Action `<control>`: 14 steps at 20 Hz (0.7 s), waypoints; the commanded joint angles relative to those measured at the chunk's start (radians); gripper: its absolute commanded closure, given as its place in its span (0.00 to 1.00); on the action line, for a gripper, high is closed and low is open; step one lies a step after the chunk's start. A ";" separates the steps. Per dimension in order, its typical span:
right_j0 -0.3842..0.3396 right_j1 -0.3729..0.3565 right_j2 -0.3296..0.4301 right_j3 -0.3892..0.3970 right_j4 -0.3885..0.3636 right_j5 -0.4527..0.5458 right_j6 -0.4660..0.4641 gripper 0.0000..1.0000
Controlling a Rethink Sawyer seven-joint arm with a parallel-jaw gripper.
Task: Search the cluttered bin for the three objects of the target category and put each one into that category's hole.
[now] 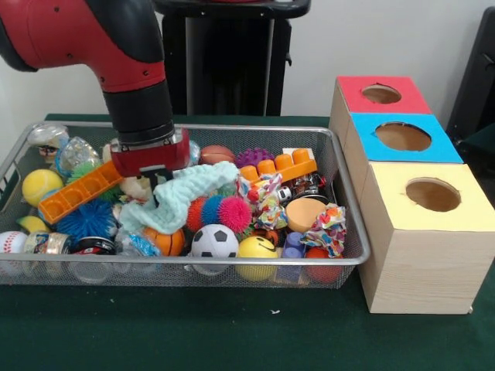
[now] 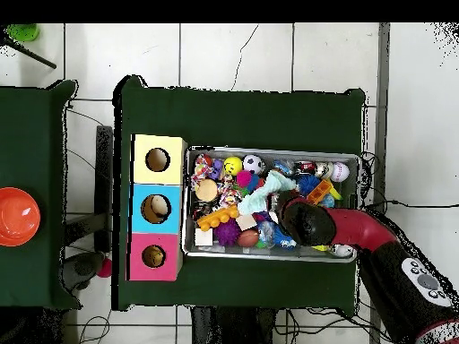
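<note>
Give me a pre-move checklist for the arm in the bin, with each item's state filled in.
1. Gripper down inside the bin: ok.
2. Gripper open or shut: cannot tell, buried in the toys.
3. Anything grasped: cannot tell.
4. Mint cloth clear of the gripper: not ok, it is right up against it.
5. Holes in the red box, blue box and yellow box unblocked: ok.
</note>
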 commanded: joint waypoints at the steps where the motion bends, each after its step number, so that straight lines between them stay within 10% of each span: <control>1: -0.039 0.081 0.179 0.120 0.136 0.269 -0.107 1.00; 14: -0.038 0.052 0.200 0.184 0.231 0.310 -0.033 1.00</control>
